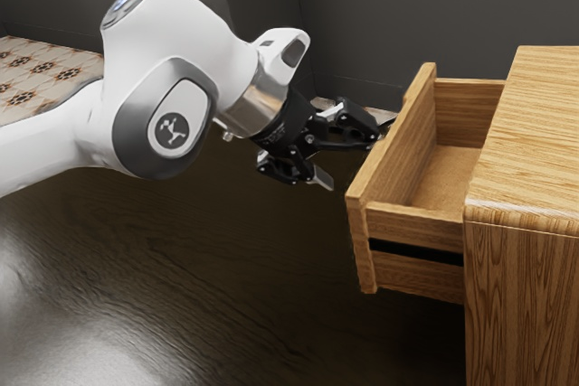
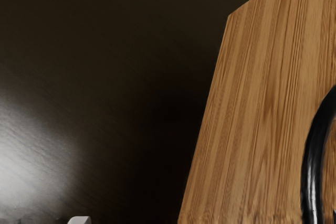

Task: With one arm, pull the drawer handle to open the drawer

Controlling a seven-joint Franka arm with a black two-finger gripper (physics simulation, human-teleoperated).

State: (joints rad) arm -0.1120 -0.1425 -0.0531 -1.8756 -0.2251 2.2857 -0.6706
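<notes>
The claw (image 1: 345, 147) is pictured close against the front of the half-open wooden drawer (image 1: 391, 155), the black handle (image 2: 315, 153) just beside it. Nothing is gripped.

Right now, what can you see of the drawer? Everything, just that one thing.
The drawer is light wood-grain board: front panel, side walls, paler floor. It stands pulled well out of the cabinet toward the exterior view's left, level. A dark gap runs under its side wall. The wrist view shows its front face with a black curved handle. The gripper sits by the front panel's outer face; contact cannot be told.
</notes>
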